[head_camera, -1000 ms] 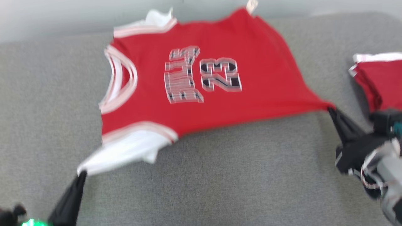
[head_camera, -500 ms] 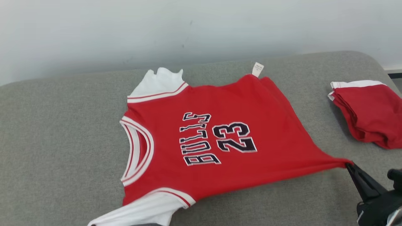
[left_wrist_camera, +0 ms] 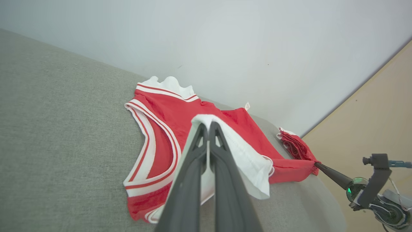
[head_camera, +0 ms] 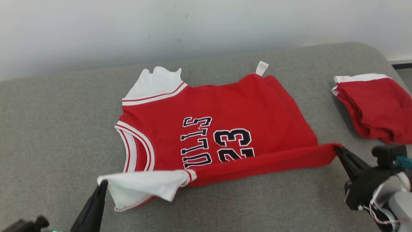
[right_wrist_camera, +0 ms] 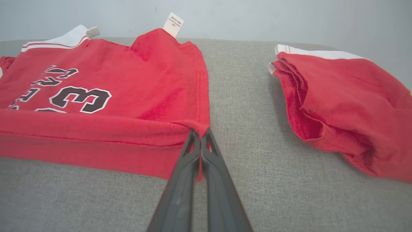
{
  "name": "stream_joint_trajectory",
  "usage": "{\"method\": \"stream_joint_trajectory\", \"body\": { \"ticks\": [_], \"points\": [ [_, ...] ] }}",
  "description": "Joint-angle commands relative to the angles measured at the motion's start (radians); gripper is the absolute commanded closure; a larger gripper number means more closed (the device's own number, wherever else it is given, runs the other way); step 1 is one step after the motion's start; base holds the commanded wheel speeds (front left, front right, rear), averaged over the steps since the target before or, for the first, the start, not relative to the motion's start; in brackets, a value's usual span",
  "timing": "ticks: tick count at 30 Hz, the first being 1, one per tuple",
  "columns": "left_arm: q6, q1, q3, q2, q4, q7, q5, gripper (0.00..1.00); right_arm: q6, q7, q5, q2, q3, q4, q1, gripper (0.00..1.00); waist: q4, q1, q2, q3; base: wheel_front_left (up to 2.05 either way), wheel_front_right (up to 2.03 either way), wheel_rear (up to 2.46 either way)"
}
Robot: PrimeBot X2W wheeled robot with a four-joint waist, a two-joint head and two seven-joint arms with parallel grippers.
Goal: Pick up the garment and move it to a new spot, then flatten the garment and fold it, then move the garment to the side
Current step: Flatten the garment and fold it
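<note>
Folding the red cotton basketball jersey with white sleeves [head_camera: 257,106], centre frame on the grey fabric cushion [head_camera: 48,129]; its near edge is lifted and rolled over. Left gripper [head_camera: 103,183] is clenched on the white sleeve corner, right gripper [head_camera: 336,148] on the red hem corner. Best lay both corners level and taut over the jersey's middle. A folded red garment pile [head_camera: 376,106] lies loose at right.

Head camera high, facing down; wrist cameras low, seemingly near; share garment [head_camera: 225,103].

Long dark jaws, blk wrist housing [head_camera: 363,188], pale grey forearm [head_camera: 400,206], white cables [head_camera: 372,201], blk bracket [head_camera: 388,153] w/ teal tip.
</note>
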Motion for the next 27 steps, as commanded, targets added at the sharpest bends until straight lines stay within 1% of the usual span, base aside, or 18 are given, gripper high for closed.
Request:
{"method": "stream_joint_trajectory", "body": {
  "ticks": [1, 5, 9, 12, 14, 17, 18, 19, 20, 21, 22, 25, 27],
  "points": [
    [-0.009, -0.046, 0.001, -0.008, 0.030, -0.001, 0.018, 1.00, -0.001, -0.001, -0.016, 0.019, 0.004, 0.024, -0.038, 1.00, 0.004, -0.0001, 0.0000, 0.027, 0.00, 0.00, 0.00],
    [-0.041, -0.170, -0.013, -0.036, 0.128, -0.005, 0.044, 1.00, -0.001, -0.019, -0.033, 0.063, 0.018, 0.108, -0.126, 1.00, 0.015, -0.0001, 0.0000, 0.070, 0.00, 0.00, 0.00],
    [-0.078, -0.281, -0.029, -0.059, 0.225, -0.013, 0.093, 1.00, -0.001, -0.048, -0.038, 0.093, 0.035, 0.190, -0.205, 1.00, 0.028, -0.0001, 0.0000, 0.113, 0.00, 0.00, 0.00],
    [-0.101, -0.331, -0.052, -0.062, 0.273, -0.013, 0.120, 1.00, -0.001, -0.059, -0.008, 0.114, 0.034, 0.230, -0.229, 1.00, 0.033, -0.0001, 0.0000, 0.131, 0.00, 0.00, 0.00],
    [-0.118, -0.376, -0.062, -0.080, 0.316, -0.016, 0.127, 1.00, -0.001, -0.069, 0.005, 0.122, 0.043, 0.265, -0.255, 1.00, 0.038, -0.0001, 0.0000, 0.146, 0.00, 0.00, 0.00],
    [-0.136, -0.429, -0.081, -0.082, 0.382, -0.019, 0.156, 1.00, -0.001, -0.088, 0.023, 0.140, 0.059, 0.307, -0.284, 1.00, 0.040, -0.0001, 0.0000, 0.163, 0.00, 0.00, 0.00],
    [-0.143, -0.441, -0.089, -0.087, 0.402, -0.019, 0.162, 0.95, -0.001, -0.096, 0.027, 0.144, 0.067, 0.319, -0.291, 0.94, 0.040, -0.0001, 0.0000, 0.166, 0.00, 0.00, 0.00],
    [-0.144, -0.453, -0.094, -0.092, 0.420, -0.020, 0.169, 0.86, -0.001, -0.104, 0.032, 0.149, 0.073, 0.333, -0.298, 0.89, 0.040, -0.0001, 0.0000, 0.168, 0.00, 0.00, 0.00],
    [-0.150, -0.462, -0.095, -0.097, 0.433, -0.022, 0.173, 0.71, -0.001, -0.114, 0.034, 0.153, 0.081, 0.341, -0.305, 0.74, 0.040, -0.0001, 0.0000, 0.169, 0.00, 0.00, 0.00],
    [-0.152, -0.473, -0.093, -0.105, 0.456, -0.024, 0.182, 0.12, -0.001, -0.137, 0.041, 0.158, 0.089, 0.356, -0.312, 0.00, 0.038, -0.0001, 0.0000, 0.167, 0.00, 0.00, 0.00],
    [-0.153, -0.473, -0.087, -0.112, 0.463, -0.026, 0.185, 0.00, -0.001, -0.147, 0.037, 0.160, 0.090, 0.362, -0.314, 0.00, 0.037, -0.0001, 0.0000, 0.163, 0.00, 0.00, 0.00],
    [-0.146, -0.444, -0.061, -0.130, 0.462, -0.029, 0.198, 0.00, -0.001, -0.167, 0.030, 0.157, 0.066, 0.360, -0.293, 0.00, 0.034, -0.0001, 0.0000, 0.146, 0.00, 0.00, 0.00],
    [-0.132, -0.404, -0.032, -0.142, 0.444, -0.030, 0.191, 0.00, -0.001, -0.168, 0.004, 0.147, 0.012, 0.320, -0.274, 0.00, 0.030, -0.0001, 0.0000, 0.132, 0.00, 0.00, 0.00]
  ]
}}
